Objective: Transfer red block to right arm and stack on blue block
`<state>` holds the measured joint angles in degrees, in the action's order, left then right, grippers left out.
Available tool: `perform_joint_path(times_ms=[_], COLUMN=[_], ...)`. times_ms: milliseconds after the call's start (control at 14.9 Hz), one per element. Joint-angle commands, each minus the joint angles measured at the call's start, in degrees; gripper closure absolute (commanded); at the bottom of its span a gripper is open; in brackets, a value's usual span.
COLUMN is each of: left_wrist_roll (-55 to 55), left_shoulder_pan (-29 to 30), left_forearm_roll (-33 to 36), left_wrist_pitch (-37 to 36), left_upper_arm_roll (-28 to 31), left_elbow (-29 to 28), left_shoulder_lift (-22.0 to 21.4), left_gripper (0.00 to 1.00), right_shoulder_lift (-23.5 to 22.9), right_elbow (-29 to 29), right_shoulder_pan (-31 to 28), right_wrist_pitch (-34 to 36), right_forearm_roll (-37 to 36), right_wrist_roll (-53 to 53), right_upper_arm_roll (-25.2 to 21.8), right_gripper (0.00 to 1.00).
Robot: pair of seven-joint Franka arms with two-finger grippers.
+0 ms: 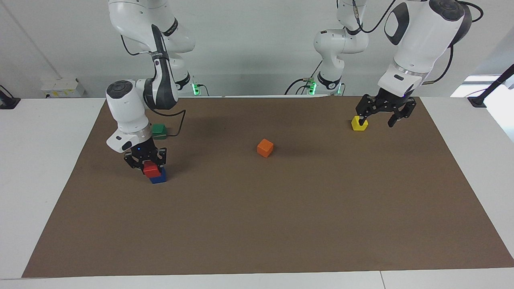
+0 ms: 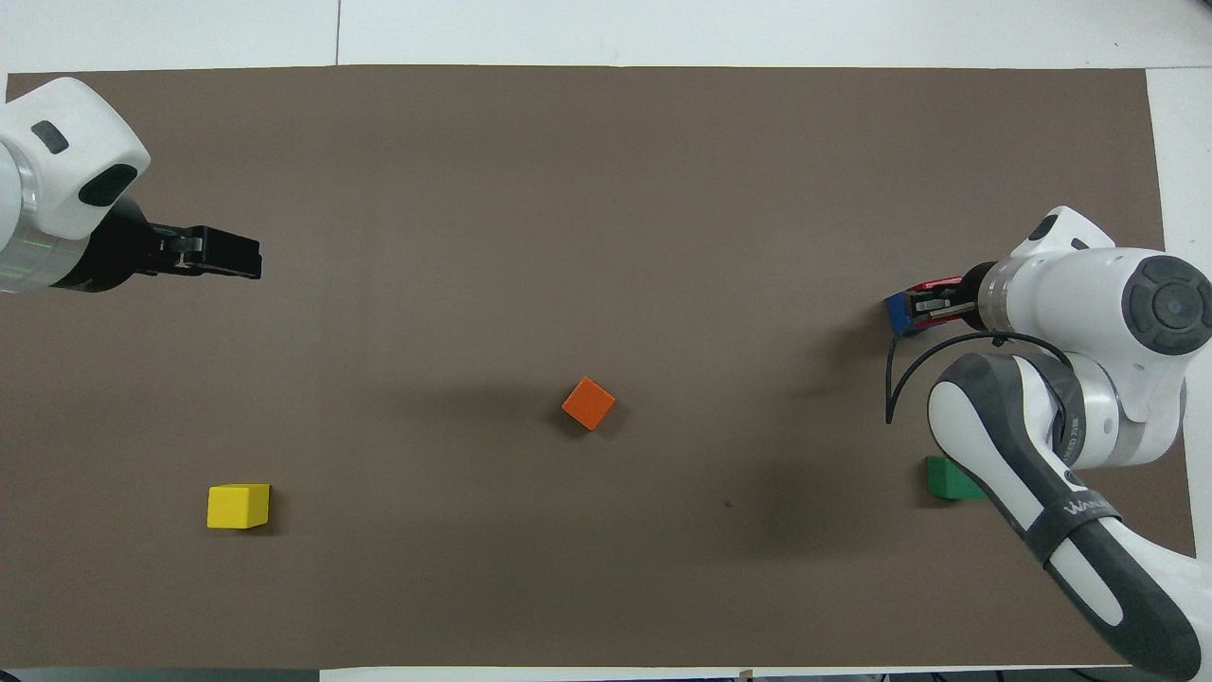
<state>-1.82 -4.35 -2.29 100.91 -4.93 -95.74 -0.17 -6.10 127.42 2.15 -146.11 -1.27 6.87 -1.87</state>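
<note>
The right arm [image 1: 128, 108] reaches down, its right gripper [image 1: 149, 165] clamped on the red block [image 1: 151, 169], which sits on the blue block [image 1: 158, 178]. The left gripper [image 1: 376, 118] hangs wide open above the mat [image 1: 281, 208].

red block: my small bright red cube [image 1: 151, 169], sitting on top of the blue block, clamped between my right gripper's [image 1: 145, 163] fingertips.
blue block: small deep blue cube [image 1: 159, 178], flat on the brown mat at my right arm's [image 1: 127, 116] end of the table, farther from my bases than the green cube, carrying the red block slightly off-centre.
</note>
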Motion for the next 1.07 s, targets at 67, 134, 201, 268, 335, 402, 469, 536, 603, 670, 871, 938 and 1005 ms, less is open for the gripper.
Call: perform_joint_path(times_ms=[67,134,201,268,335,402,469,536,603,670,871,938,1005], left_wrist_roll=[0.15,-0.20,-0.38,-0.55,-0.56,-0.56,-0.64,-0.64,-0.64,-0.64,-0.47,-0.47,-0.56], left_shoulder_pan=[-0.48,-0.40,-0.22,0.30,0.48,0.57,0.31,0.13,0.04,-0.04,0.31,0.22,0.05], left_forearm_roll=[-0.35,-0.35,-0.35,-1.22,-1.66,-2.19,-2.37,-2.45,-2.46,-2.46,-2.46,-2.46,-2.46], left_wrist_pitch=[1.31,1.31,1.40,1.66,1.75,2.01,2.10,2.10,2.10,2.10,2.10,2.10,2.10], left_upper_arm_roll=[0.63,0.63,0.63,0.71,0.80,0.89,0.89,0.89,0.89,0.89,0.89,0.89,0.89], left_elbow=[-1.82,-1.56,-1.47,-1.55,-1.29,-1.29,-1.29,-1.29,-1.38,-1.55,-1.55,-1.47,-1.55], left_shoulder_lift=[-1.94,-1.85,-1.85,-1.77,-1.42,-1.07,-0.89,-0.89,-0.89,-0.97,-0.97,-1.06,-1.15], left_gripper=[0.00,0.00,0.00,0.00,0.00,0.00,0.00,0.00,0.00,0.00,0.00,0.00,0.00], right_shoulder_lift=[0.12,0.12,0.12,0.12,0.12,0.12,0.12,0.12,0.12,0.12,0.12,0.12,0.12], right_elbow=[0.46,0.46,0.46,0.46,0.46,0.46,0.55,0.46,0.46,0.46,0.46,0.46,0.55], right_shoulder_pan=[-0.04,-0.13,-0.04,-0.04,-0.04,-0.04,-0.04,-0.04,-0.04,-0.04,-0.04,-0.04,-0.04], right_wrist_pitch=[-0.76,-0.76,-0.76,-0.76,-0.76,-0.76,-0.76,-0.76,-0.76,-0.76,-0.76,-0.76,-0.76], right_forearm_roll=[1.27,1.27,1.27,1.36,1.27,1.36,1.27,1.36,1.36,1.36,1.62,1.62,1.71], right_wrist_roll=[1.13,1.13,1.13,1.04,1.04,1.04,1.04,1.04,0.95,0.95,0.95,0.95,0.95], right_upper_arm_roll=[0.11,0.11,0.11,0.11,0.11,0.11,0.11,0.11,0.11,0.11,0.11,0.11,0.11], right_gripper=[1.00,1.00,1.00,1.00,1.00,1.00,1.00,1.00,1.00,1.00,1.00,1.00,1.00])
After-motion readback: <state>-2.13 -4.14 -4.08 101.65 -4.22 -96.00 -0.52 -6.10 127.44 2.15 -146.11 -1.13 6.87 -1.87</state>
